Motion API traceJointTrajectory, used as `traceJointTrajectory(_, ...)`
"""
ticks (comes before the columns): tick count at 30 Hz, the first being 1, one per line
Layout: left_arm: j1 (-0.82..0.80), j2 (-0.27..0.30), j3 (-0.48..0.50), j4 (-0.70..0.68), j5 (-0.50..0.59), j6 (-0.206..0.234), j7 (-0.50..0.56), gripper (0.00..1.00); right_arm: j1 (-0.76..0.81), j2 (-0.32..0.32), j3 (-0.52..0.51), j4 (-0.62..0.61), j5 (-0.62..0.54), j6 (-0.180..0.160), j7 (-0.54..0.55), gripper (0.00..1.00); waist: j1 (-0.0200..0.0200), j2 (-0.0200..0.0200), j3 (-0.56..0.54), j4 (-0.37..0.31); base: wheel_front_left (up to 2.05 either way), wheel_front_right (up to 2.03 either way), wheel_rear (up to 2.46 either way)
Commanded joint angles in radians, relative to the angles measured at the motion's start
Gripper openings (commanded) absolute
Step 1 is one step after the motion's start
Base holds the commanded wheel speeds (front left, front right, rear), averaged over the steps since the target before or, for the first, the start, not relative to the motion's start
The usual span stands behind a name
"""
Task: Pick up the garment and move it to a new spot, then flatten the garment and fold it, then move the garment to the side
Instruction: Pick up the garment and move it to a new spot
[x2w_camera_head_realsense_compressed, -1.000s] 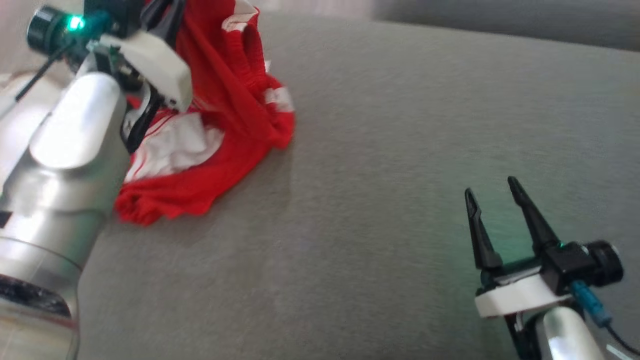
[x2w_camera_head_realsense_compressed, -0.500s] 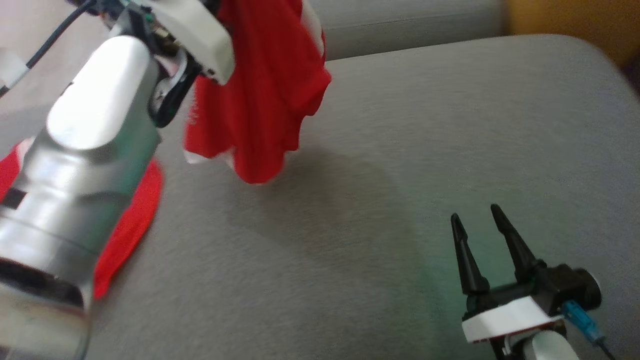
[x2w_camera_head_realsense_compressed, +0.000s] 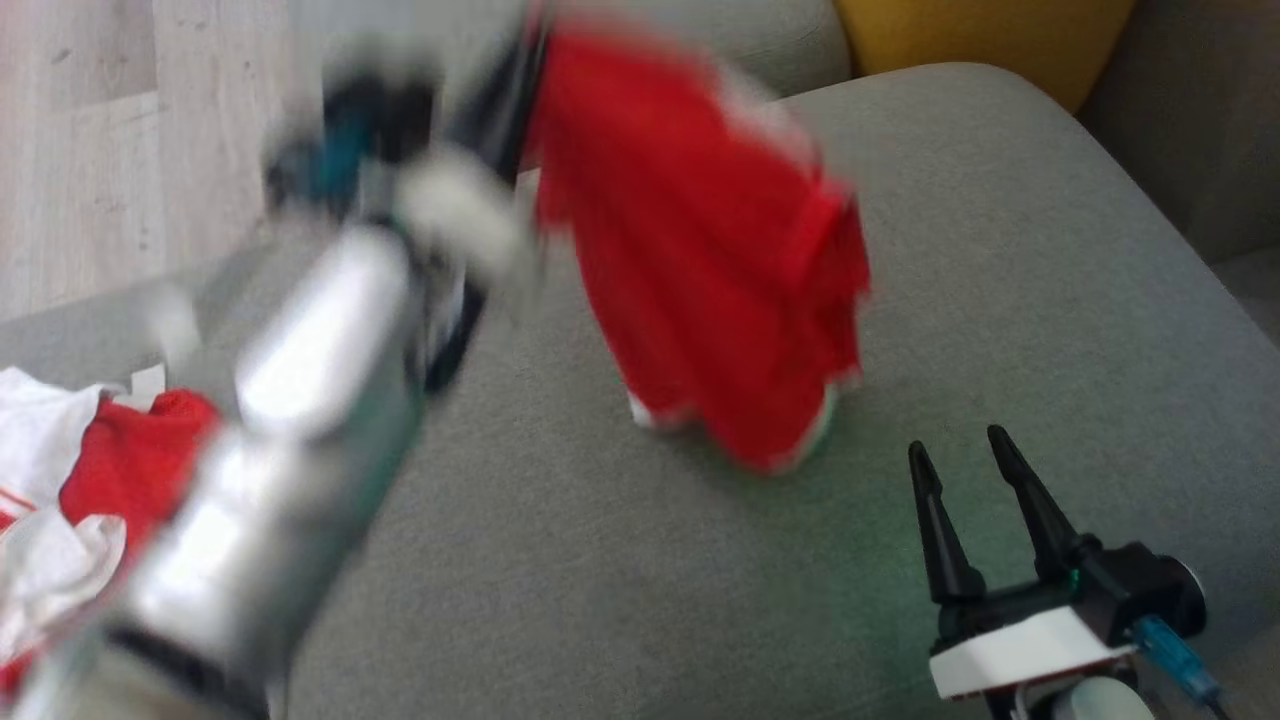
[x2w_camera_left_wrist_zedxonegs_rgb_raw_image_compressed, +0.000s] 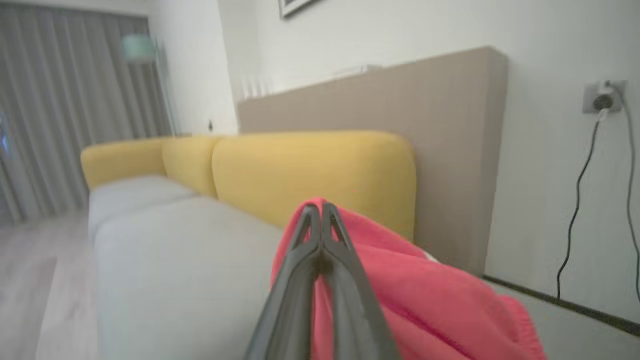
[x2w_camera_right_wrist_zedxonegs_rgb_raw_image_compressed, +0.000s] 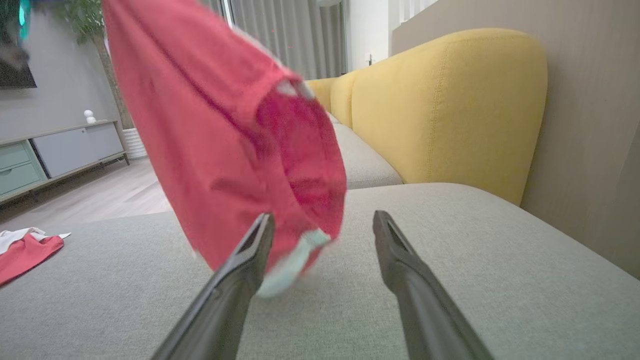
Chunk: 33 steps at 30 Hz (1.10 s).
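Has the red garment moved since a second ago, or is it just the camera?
Yes. The red garment, pinched in the shut left gripper, has left the clothes pile and hangs farther right over the grey cushion.

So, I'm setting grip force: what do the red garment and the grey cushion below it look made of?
Red garment: soft knit fabric, matte, probably cotton or a blend; it hangs in limp folds with a pale hem. Grey cushion: woven upholstery cloth, matte; a fine flecked weave shows.
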<state>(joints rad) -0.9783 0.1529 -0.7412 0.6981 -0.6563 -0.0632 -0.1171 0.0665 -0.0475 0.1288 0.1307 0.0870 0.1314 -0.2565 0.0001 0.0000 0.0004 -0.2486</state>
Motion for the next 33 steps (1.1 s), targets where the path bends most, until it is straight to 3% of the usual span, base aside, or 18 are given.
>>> traceJointTrajectory(1,0.058,0.049,0.036,-0.002,-0.017,0.014,-0.023,0.0,-0.017,-0.003,0.018,-0.036,0.005,-0.001,-0.005,1.0,-0.0001,0.0,0.002,0.009,0.0,0.0,0.0)
traceJointTrajectory(6,0.333,0.078,0.075,0.022,-0.084,0.052,-0.106,0.0,-0.002,-0.003,-0.016,-0.037,0.001,-0.001,-0.005,1.0,-0.0001,0.0,0.007,0.056,0.0,0.0,0.0)
traceJointTrajectory(11,0.5,0.092,0.128,-0.002,-0.094,0.076,-0.142,0.0,0.009,-0.003,-0.041,-0.032,-0.014,-0.001,-0.005,1.0,-0.0001,0.0,0.002,0.12,0.0,0.0,0.0)
traceJointTrajectory(13,0.544,0.089,0.167,-0.039,-0.087,0.084,-0.144,0.34,0.012,-0.003,-0.047,-0.029,-0.017,-0.001,-0.005,1.0,-0.0001,0.0,-0.003,0.146,0.0,0.0,0.0)
traceJointTrajectory(14,0.566,0.087,0.19,-0.065,-0.075,0.091,-0.144,0.85,0.014,-0.003,-0.049,-0.028,-0.018,-0.001,-0.005,1.0,-0.0001,0.0,-0.006,0.158,0.0,0.0,0.0)
traceJointTrajectory(15,0.587,0.084,0.215,-0.091,-0.059,0.102,-0.144,1.0,0.016,-0.003,-0.053,-0.027,-0.018,-0.001,-0.005,1.0,-0.0001,0.0,-0.01,0.173,0.0,0.0,0.0)
traceJointTrajectory(26,0.803,0.021,0.35,-0.374,0.229,0.179,-0.145,1.0,0.038,-0.003,-0.064,-0.007,-0.019,-0.001,-0.005,1.0,-0.0001,0.0,-0.058,0.319,0.0,0.0,0.0)
traceJointTrajectory(33,0.975,-0.033,0.437,-0.543,0.336,0.186,-0.145,1.0,0.06,-0.003,-0.069,-0.002,-0.009,-0.001,-0.005,1.0,-0.0001,0.0,-0.091,0.361,0.0,0.0,0.0)
